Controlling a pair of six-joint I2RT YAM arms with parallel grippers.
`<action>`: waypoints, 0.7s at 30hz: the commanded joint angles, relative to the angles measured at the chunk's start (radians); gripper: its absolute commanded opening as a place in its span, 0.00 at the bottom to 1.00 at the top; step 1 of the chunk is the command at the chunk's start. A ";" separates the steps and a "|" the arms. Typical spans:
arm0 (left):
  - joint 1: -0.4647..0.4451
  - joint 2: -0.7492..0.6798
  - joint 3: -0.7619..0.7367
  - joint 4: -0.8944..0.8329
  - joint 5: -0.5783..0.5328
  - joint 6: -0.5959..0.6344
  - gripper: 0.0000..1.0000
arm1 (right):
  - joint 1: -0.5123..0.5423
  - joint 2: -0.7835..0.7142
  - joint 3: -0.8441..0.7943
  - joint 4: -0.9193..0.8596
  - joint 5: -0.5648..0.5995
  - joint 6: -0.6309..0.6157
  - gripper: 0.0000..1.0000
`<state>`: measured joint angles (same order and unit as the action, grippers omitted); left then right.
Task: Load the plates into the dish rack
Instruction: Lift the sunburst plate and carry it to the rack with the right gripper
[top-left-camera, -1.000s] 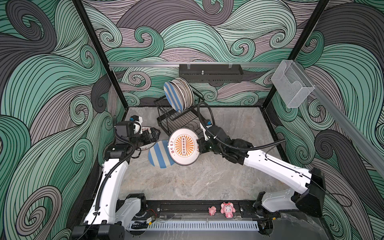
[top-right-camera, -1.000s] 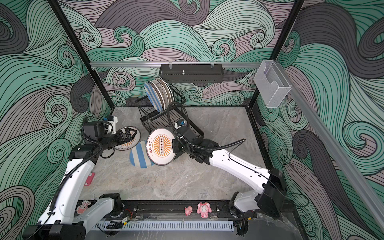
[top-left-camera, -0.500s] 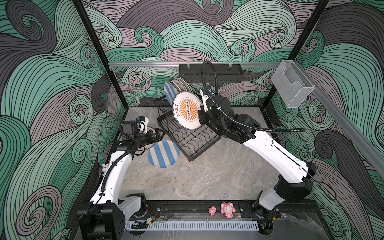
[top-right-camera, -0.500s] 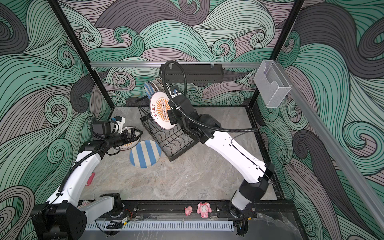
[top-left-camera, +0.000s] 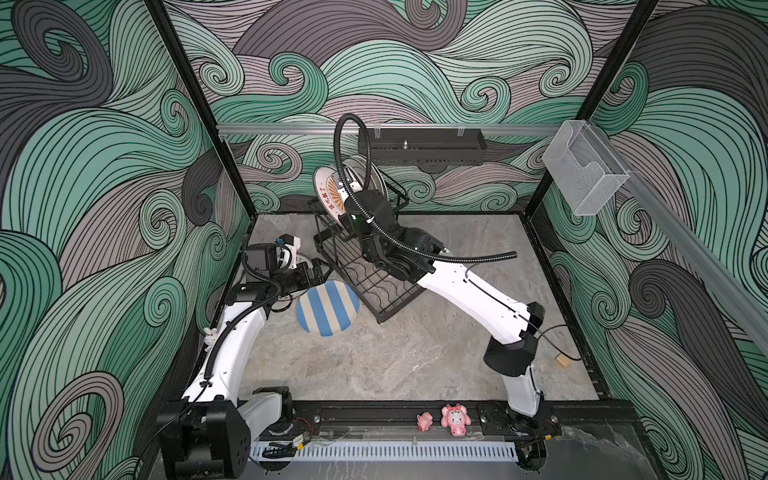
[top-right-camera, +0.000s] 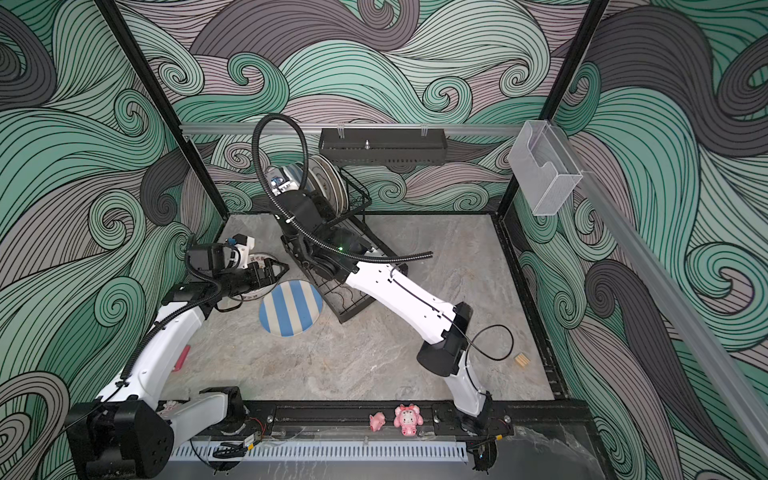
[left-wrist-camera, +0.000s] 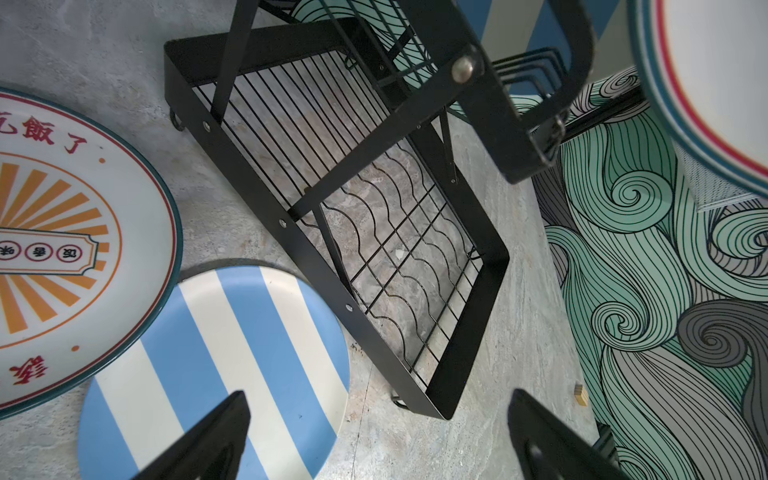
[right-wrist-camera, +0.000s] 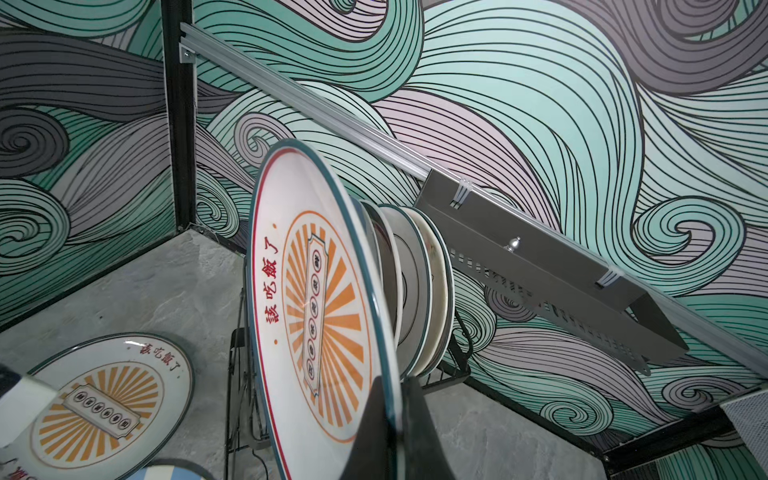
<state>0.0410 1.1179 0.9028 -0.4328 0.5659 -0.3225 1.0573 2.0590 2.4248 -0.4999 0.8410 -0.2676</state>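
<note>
Right wrist view is showing the right gripper (right-wrist-camera: 395, 415) clamping narrowly on the rim of the orange-sunburst plate (right-wrist-camera: 320, 316), one finger on each face. The plate is standing on edge, almost upright, at the front of the racked plates (right-wrist-camera: 419, 291) in the raised upper basket of the dish rack (top-left-camera: 376, 291). Whether its lower edge is sitting in a slot cannot be told.

A second ago this plate was hanging low over the tabletop (top-left-camera: 415, 353), at centre frame in the top views. Half a second ago it was facing the camera just in front of the basket. It is now lying further toward the upper left of both top views, hard against the row.

The left gripper (left-wrist-camera: 376, 395) is hovering with its jaws standing wide and holding nothing, over the edge of the blue-cream striped plate (top-left-camera: 327, 307). It is keeping much the same place as half a second ago. That plate is lying flat on the tabletop, left of centre, just beside the rack's lower tray. A second sunburst plate (left-wrist-camera: 62, 232) is lying flat beside it, overlapping its rim.

The plates are round, shallow and glossy, and the sunburst pair is carrying teal rims, a thin red line, red lettering and orange rays. The rack is showing a black flat-bar frame with thin wires, straight at one end and wavy at the other. The tabletop is presenting a matt grey marbled surface.
</note>
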 joint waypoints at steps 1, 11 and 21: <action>-0.012 -0.006 -0.001 0.008 0.023 0.010 0.99 | -0.010 0.012 0.059 0.135 0.091 -0.081 0.00; -0.018 0.002 -0.010 0.026 0.042 -0.008 0.99 | -0.018 0.076 0.059 0.256 0.111 -0.087 0.00; -0.020 0.002 -0.008 0.020 0.046 -0.009 0.99 | -0.029 0.102 0.014 0.336 0.154 -0.121 0.00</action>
<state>0.0280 1.1179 0.8913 -0.4248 0.5903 -0.3256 1.0370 2.1635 2.4405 -0.2966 0.9363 -0.3679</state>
